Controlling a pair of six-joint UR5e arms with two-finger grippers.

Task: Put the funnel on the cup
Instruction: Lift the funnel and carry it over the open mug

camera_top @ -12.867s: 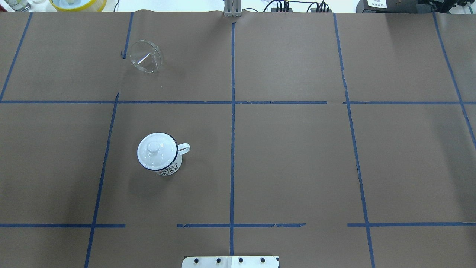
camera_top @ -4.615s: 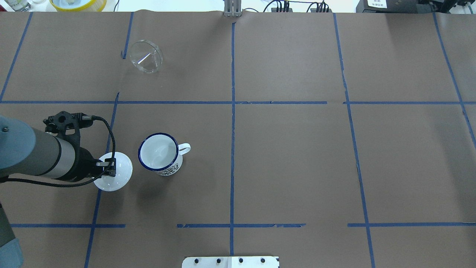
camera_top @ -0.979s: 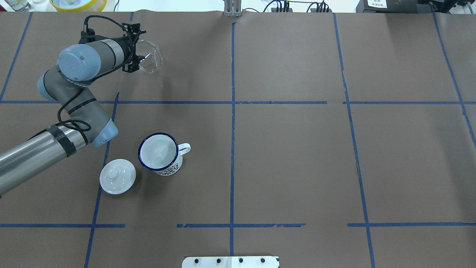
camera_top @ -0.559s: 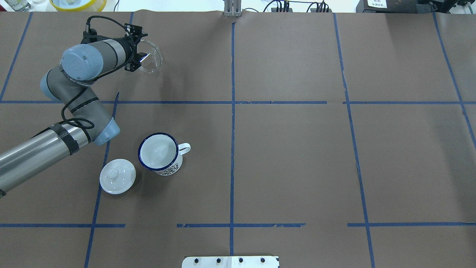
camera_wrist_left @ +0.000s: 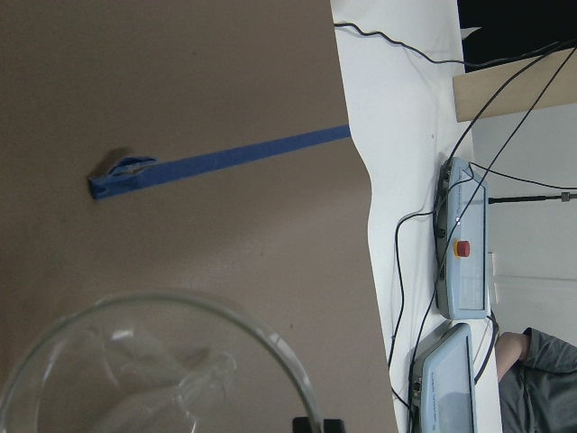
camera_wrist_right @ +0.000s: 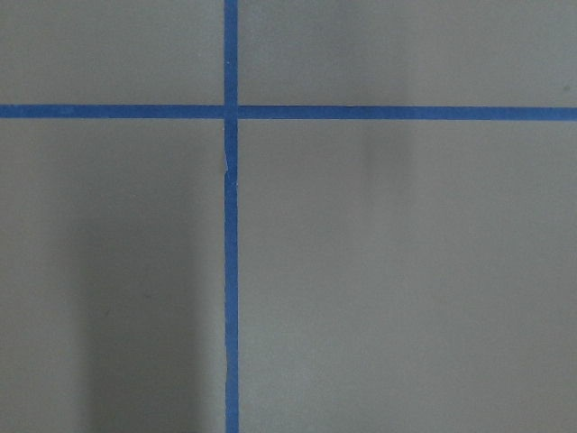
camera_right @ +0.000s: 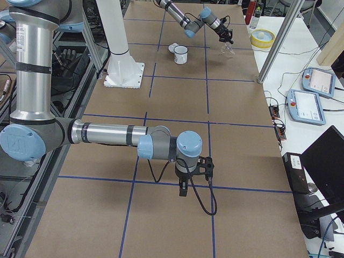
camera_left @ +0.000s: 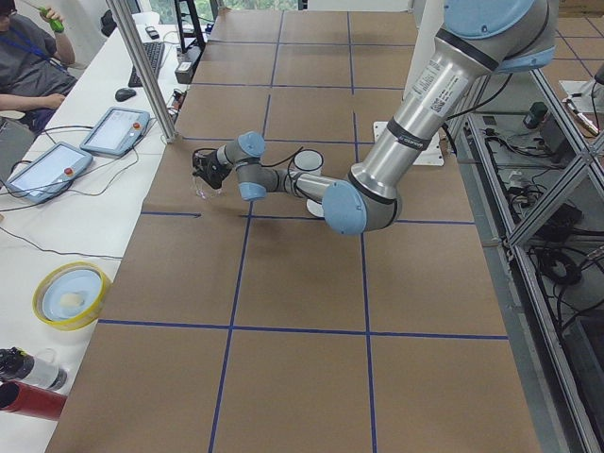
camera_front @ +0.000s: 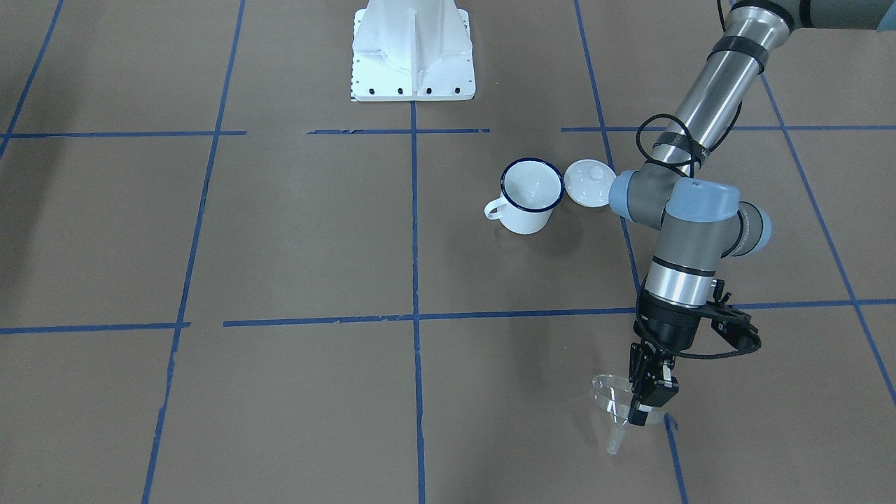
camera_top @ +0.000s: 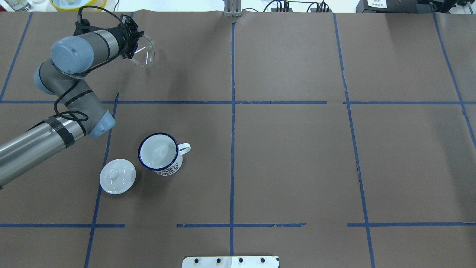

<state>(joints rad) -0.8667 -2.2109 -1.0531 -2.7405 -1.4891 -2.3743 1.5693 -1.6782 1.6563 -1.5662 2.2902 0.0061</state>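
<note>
Left gripper [camera_front: 642, 409] has closed on the funnel [camera_front: 607, 392] rim and raised it at far left, spout down. Cup [camera_top: 159, 153] sits open, well apart; carry next. Right gripper [camera_right: 183, 189]: open, empty.

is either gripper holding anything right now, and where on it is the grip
The left gripper holds the funnel by the rim of its cone, spout pointing down. Nothing shows at the right gripper.

Brown table [camera_wrist_right: 406, 271], blue tape lines [camera_wrist_right: 231, 271] — crossing
</note>
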